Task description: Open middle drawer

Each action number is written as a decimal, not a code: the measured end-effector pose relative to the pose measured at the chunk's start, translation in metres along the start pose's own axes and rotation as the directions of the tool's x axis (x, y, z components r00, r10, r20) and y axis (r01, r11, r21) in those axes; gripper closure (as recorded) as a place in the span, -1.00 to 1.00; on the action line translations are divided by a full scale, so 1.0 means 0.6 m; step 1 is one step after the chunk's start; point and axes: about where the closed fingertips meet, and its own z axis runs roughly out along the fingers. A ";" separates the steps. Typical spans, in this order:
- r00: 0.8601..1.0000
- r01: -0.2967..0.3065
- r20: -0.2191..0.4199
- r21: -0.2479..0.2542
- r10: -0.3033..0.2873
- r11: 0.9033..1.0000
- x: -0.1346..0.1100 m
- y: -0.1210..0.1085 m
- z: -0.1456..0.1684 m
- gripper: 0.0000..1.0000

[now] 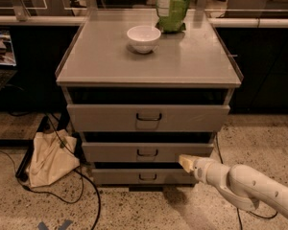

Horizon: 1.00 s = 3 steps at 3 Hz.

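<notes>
A grey metal cabinet (149, 56) has three drawer fronts stacked one above the other. The middle drawer (115, 152) is the medium-sized front, with a small dark loop handle (147, 153) at its centre. A dark gap shows above it. My gripper (184, 162) comes in from the lower right on a white arm (249, 186). Its cream tip is at the right part of the middle drawer's front, at its lower edge and to the right of the handle. I cannot tell whether it touches the drawer.
A white bowl (143, 37) and a green bag (172, 6) stand on the cabinet top. The tall top drawer (101, 118) and the slim bottom drawer (115, 177) frame the middle one. A beige cloth bag (48, 158) and black cables (89, 190) lie on the floor at the left.
</notes>
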 end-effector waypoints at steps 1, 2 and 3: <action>0.998 -0.007 0.070 0.005 0.007 1.000 -0.019 -0.010 0.041 1.00; 0.987 -0.010 0.158 0.017 0.007 1.000 -0.058 -0.034 0.096 1.00; 0.974 -0.021 0.225 0.040 0.011 0.999 -0.096 -0.060 0.133 1.00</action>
